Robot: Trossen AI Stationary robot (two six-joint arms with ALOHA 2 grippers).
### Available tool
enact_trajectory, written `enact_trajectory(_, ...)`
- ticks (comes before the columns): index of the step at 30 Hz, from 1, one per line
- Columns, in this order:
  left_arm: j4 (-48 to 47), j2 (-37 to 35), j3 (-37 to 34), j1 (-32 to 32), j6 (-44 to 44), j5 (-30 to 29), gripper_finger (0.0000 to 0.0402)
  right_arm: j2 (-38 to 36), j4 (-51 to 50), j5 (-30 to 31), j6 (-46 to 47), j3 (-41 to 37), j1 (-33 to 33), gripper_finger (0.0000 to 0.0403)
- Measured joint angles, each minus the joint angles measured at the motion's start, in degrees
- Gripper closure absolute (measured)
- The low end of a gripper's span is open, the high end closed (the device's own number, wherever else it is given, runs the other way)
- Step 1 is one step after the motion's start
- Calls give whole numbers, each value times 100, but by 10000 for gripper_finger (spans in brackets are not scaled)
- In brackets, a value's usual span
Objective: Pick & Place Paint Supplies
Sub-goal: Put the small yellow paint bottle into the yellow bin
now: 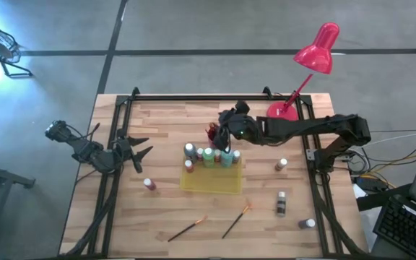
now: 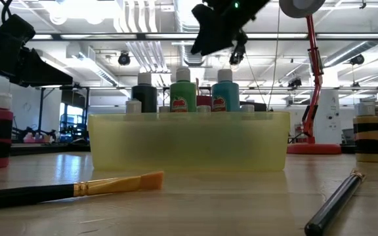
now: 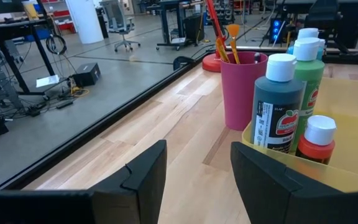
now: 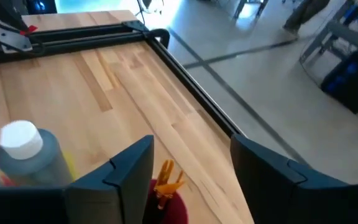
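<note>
Several paint bottles [image 1: 211, 155] stand in a row along the far side of the flat yellow tray [image 1: 209, 182]; they also show in the low view [image 2: 184, 92] and the left wrist view [image 3: 278, 106]. The magenta cup [image 1: 211, 134] holding orange-tipped brushes [image 3: 224, 38] stands just behind the tray. My right gripper [image 1: 227, 136] hangs open and empty above the cup [image 4: 166, 208] and the tray's far edge, high in the low view [image 2: 222, 29]. My left gripper [image 1: 137, 150] is open and empty, left of the tray, well above the table [image 3: 197, 174].
Loose bottles stand on the table: one left of the tray [image 1: 149, 185], two to its right [image 1: 281, 165] [image 1: 281, 204], and one lies near the right front corner [image 1: 307, 224]. Two brushes [image 1: 186, 229] [image 1: 235, 220] lie in front of the tray. A red lamp [image 1: 316, 54] stands at the far right.
</note>
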Motion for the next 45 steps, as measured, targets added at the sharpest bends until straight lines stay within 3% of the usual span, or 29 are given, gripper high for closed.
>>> enact_trajectory(7, 1, 0, -2, 1, 1, 0, 217, -11, -2268, 23, 616, 1404, 224, 190)
enact_trajectory(16, 1, 1, -2, 1, 0, 0, 217, -11, -4553, 484, 1443, 2457, 865, 234)
enact_trajectory(27, 2, 0, 0, 2, 0, 0, 217, -52, -7595, 900, 4086, 2994, 1646, 284)
enact_trajectory(30, 1, 0, -2, 1, 2, 0, 217, -218, -7672, 808, 4539, 2851, 1841, 294)
enact_trajectory(39, 0, 0, -2, 2, 0, 0, 217, -753, -7662, -314, 5514, 2397, 2259, 326)
enact_trajectory(45, 2, 2, 0, 2, 2, 0, 217, -796, -7665, -454, 5809, 2288, 2634, 337)
